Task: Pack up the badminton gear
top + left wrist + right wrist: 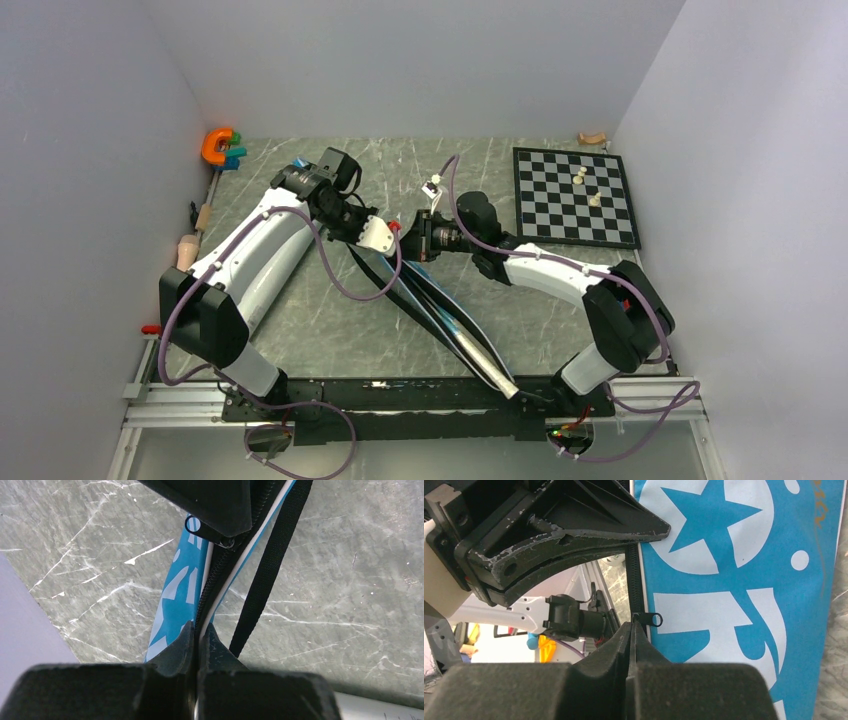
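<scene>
**Left boundary.** The left wall (90, 150) runs along the edge of the table (330, 340). The orange C-shaped toy (217, 146) sits in the back left corner against that wall, well apart from the gear.

**Left arm** (260, 260). It reaches from the near left base diagonally toward the table centre. Bare tabletop shows between this arm and the blue bag (445, 315).

**Left gripper** (197, 634). The fingers are pressed together, clamped on the zip edge of the bag. The blue printed panel lies to one side of the fingers. The black strap (270, 565) lies to the other side, trailing across the tabletop.

**Blue bag.** In the top view it appears edge-up. It runs diagonally from the grippers at the table centre down to the near edge, and its narrow end lies just beside the right arm's base. Its contents are hidden.

**Right gripper** (632, 630). The fingers are closed together on the tab of the zipper pull (650, 619), at the zip line along the left edge of the bag's printed face. The two grippers sit just beside each other, and the left gripper's finger fills the upper left of the right wrist view.

**Right arm** (560, 270). It bends from the near right base back toward the centre. Bare tabletop shows between its forearm and the chessboard (575, 215).

**Right boundary.** The chessboard lies flat at the back right, with its right edge near the right wall (740, 150). Two pale pieces (580, 177) stand on it.
</scene>
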Available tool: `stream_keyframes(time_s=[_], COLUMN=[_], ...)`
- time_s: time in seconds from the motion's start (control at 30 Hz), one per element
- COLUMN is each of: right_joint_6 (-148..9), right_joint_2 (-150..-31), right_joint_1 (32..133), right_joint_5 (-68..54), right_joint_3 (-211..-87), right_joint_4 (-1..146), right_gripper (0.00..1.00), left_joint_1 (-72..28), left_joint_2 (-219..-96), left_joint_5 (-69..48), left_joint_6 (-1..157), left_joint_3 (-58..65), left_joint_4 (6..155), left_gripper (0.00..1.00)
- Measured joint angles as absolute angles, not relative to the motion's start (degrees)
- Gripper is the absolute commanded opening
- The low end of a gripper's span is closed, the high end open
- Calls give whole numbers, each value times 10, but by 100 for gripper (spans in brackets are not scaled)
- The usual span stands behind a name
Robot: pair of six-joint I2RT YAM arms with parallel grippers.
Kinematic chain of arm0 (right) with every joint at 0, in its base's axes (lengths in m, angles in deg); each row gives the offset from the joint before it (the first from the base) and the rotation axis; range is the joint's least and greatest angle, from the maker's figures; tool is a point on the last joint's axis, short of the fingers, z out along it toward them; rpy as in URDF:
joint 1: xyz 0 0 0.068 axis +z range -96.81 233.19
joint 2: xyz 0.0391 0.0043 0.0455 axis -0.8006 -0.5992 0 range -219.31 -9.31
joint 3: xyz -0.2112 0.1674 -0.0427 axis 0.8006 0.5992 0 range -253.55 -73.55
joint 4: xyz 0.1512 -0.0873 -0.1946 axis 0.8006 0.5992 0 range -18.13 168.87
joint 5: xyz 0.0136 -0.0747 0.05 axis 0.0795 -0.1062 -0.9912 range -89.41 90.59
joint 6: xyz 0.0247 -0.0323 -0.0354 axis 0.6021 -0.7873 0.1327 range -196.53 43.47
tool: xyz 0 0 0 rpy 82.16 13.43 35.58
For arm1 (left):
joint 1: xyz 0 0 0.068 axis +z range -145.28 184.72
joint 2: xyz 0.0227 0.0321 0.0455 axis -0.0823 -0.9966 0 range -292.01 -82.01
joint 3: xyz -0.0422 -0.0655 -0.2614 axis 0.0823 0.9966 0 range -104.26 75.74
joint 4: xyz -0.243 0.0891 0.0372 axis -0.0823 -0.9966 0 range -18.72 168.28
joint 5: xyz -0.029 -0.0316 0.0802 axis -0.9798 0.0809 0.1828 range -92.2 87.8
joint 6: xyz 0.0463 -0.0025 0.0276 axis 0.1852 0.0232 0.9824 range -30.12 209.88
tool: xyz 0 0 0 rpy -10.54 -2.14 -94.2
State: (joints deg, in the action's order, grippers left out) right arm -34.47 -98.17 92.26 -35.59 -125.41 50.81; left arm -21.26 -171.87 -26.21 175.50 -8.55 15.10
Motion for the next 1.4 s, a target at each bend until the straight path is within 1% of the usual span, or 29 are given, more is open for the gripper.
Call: stream_keyframes(time_s=[0.27, 0.63, 0.67, 0.7, 0.73, 0.77, 0.8, 0.83, 0.87, 1.0, 1.13, 1.33, 1.4], right_joint_6=[-341, -349, -350, -350, -350, -351, -354, -356, -357, -360, -355, -342, -337], right_joint_2=[-978, -902, -900, -900, -900, -900, -900, -901, -901, -912, -940, -981, -983], right_joint_1=[923, 923, 923, 923, 923, 923, 923, 923, 923, 923, 922, 922, 921], right_joint_5=[-352, -338, -337, -336, -333, -331, -327, -325, -322, -312, -312, -315, -317], right_joint_3=[-1254, -1229, -1225, -1224, -1224, -1224, -1224, -1224, -1224, -1224, -1230, -1244, -1244], right_joint_4=[510, 523, 524, 528, 531, 537, 541, 543, 545, 547, 542, 528, 520], right_gripper=[0, 0, 14, 33, 48, 58, 65, 70, 72, 73, 68, 51, 47], left_joint_1=[-213, -213, -213, -213, -213, -213, -213, -213, -213, -213, -213, -213, -213], left_joint_2=[-1719, -1724, -1724, -1724, -1724, -1724, -1724, -1724, -1724, -1723, -1720, -1720, -1720], left_joint_5=[-261, -259, -258, -258, -258, -258, -258, -259, -259, -259, -258, -258, -258], left_joint_6=[1755, 1753, 1752, 1751, 1750, 1748, 1746, 1746, 1746, 1746, 1746, 1746, 1745], left_joint_3=[-86, -91, -92, -93, -93, -93, -93, -93, -93, -90, -87, -87, -87], left_joint_4=[150, 149, 149, 148, 148, 148, 148, 148, 148, 152, 152, 152, 152], left_gripper=[0, 0, 0, 0, 0, 0, 0, 0, 0, 0, 0, 0, 0])
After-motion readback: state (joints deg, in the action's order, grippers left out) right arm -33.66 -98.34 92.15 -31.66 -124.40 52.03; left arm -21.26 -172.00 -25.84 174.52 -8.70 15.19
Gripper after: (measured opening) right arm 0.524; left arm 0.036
